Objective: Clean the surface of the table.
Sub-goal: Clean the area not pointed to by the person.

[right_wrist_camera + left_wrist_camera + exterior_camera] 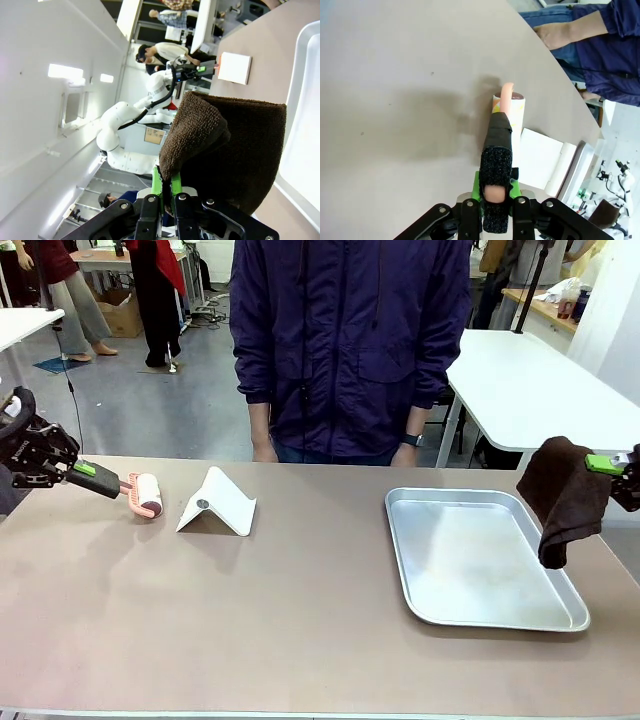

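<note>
While a cloth point(565, 495) hangs, seemingly over the tray's point(470, 560) edge, table point(280, 620) stretches leftward.

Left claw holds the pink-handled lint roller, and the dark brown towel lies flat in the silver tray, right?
No: the front view shows the dark brown terry towel hanging from the right claw, not lying in the shiny silver tray. The left claw does hold the pink-handled lint roller.
</note>
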Controlling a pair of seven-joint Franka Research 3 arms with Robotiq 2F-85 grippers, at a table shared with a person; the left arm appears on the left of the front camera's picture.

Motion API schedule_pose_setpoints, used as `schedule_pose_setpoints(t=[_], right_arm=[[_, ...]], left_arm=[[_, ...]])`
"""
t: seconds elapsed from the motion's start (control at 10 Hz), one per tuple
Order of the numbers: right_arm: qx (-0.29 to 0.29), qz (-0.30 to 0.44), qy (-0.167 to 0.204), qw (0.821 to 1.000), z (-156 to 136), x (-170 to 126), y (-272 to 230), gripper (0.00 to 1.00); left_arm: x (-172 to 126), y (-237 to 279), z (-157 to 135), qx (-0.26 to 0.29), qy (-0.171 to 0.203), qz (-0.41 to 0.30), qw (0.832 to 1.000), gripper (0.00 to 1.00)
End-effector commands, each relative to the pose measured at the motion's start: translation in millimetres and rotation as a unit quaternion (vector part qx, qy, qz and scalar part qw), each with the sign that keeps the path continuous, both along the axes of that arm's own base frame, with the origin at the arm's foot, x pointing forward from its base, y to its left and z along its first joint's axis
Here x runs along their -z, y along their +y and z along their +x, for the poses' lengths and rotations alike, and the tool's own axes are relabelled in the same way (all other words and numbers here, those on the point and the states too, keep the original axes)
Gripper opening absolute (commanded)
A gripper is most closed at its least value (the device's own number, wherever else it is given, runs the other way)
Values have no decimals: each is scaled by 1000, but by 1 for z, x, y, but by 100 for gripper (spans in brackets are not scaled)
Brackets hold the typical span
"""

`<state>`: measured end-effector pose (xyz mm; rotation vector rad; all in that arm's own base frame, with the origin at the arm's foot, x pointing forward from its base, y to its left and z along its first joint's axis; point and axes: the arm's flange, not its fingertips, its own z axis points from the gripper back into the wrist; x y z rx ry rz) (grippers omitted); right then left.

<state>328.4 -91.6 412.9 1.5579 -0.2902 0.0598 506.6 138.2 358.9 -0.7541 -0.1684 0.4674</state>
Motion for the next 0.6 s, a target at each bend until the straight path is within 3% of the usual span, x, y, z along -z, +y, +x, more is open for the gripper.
schedule_pose_setpoints(t=[0.0, 0.2, 0.5], right_arm=[[-3, -1, -7, 1000, 3, -4, 0, 7], [-3, -1, -7, 1000, 3, -4, 0, 7], [-3, -1, -7, 1000, 3, -4, 0, 7]], left_arm=[[0, -3, -23, 35, -27, 3, 999, 22], [-40, -4, -60, 58, -87, -17, 994, 22], [-85, 6, -130, 110, -104, -69, 986, 22]])
